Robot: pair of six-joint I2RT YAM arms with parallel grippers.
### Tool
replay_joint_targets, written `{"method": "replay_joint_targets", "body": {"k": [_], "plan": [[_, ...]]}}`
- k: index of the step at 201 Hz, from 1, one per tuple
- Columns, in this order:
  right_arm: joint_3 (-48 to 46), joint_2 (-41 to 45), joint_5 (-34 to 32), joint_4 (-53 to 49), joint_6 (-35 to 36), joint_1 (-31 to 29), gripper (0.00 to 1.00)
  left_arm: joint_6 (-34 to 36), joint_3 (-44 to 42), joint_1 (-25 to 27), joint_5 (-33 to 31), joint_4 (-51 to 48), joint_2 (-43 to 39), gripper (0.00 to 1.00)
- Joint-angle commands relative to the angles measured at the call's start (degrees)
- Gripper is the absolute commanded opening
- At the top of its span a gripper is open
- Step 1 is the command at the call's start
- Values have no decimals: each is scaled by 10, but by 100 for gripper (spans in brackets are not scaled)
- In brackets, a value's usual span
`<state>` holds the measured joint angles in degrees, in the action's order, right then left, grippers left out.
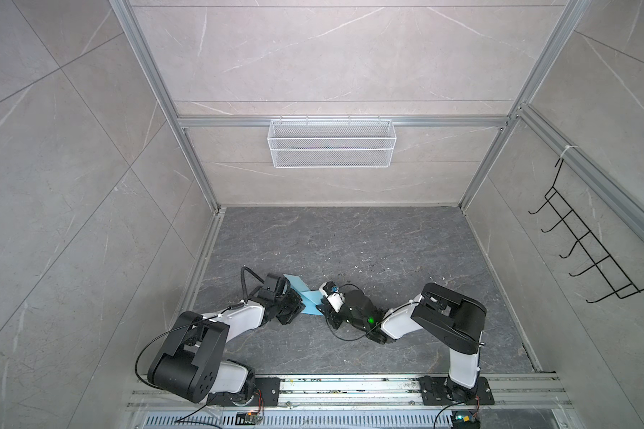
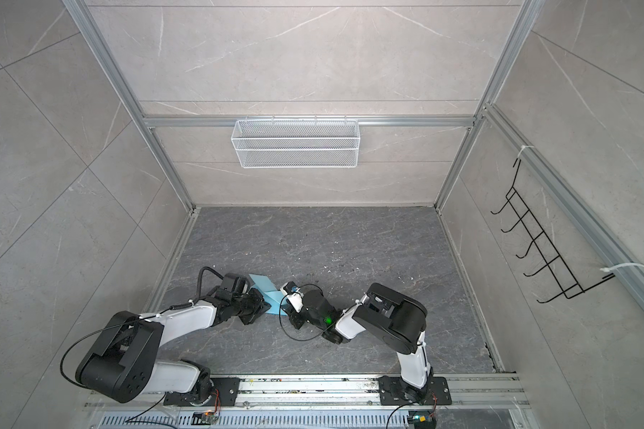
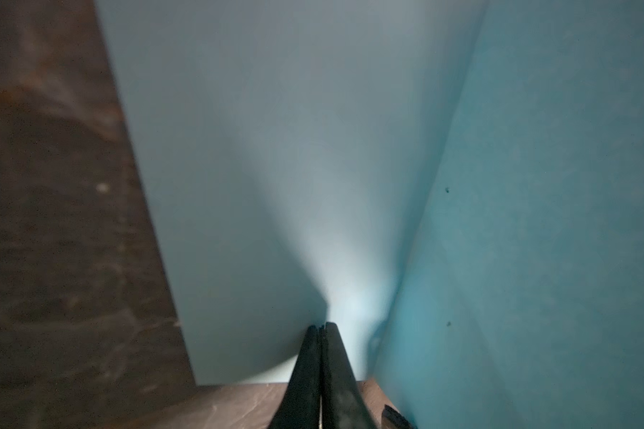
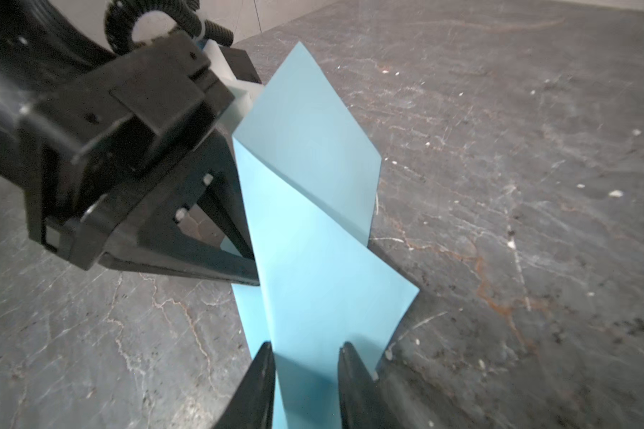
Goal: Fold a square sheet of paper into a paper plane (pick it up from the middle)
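Top views: two arms reach in from the front rail [image 1: 350, 386] and meet low over the near-left part of the dark stone table [image 1: 387, 241].
Left edge: the left arm's elbow sits close to the metal frame [image 1: 205, 260] along the table's left side, so there is little slack there.
Left pincer [image 3: 322, 327]: fingers pressed tight together, pinching the blue paper [image 4: 313, 223] at a crease near its edge.
Paper: partly folded, it stands up off the table between the two arms, with one pointed corner raised toward the back wall. Whether its low corner rests on the table I cannot tell.
Right pincer [image 4: 305, 349]: jaws part-way apart, one finger on each side of the paper's near end, gripping nothing that I can see.
Open room: the back and right of the table are bare stone with a few pale crumbs.
Around: a white wire basket [image 1: 331, 148] hangs on the back wall and a black hook rack [image 1: 592, 252] on the right wall, both well apart from the arms.
In the way: the pincers face each other closely with only paper between them, and a black cable [image 1: 346, 336] loops down beside the right wrist.
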<state>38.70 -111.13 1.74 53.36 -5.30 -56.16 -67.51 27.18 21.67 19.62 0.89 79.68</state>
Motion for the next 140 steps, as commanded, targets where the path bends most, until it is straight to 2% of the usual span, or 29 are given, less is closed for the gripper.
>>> {"method": "replay_joint_targets", "body": {"k": [1,70,115,140], "plan": [[-7,-14,-45,51,31,-7,29,-2,10,3,-3,-31,2,8],[3,-32,-28,45,67,-13,24,-1,12,3,-6,-42,-1,8],[5,-33,-12,38,61,-13,12,0,12,3,-8,-46,-2,8],[9,-30,4,29,51,-12,9,1,13,3,-9,-48,-4,8]]}}
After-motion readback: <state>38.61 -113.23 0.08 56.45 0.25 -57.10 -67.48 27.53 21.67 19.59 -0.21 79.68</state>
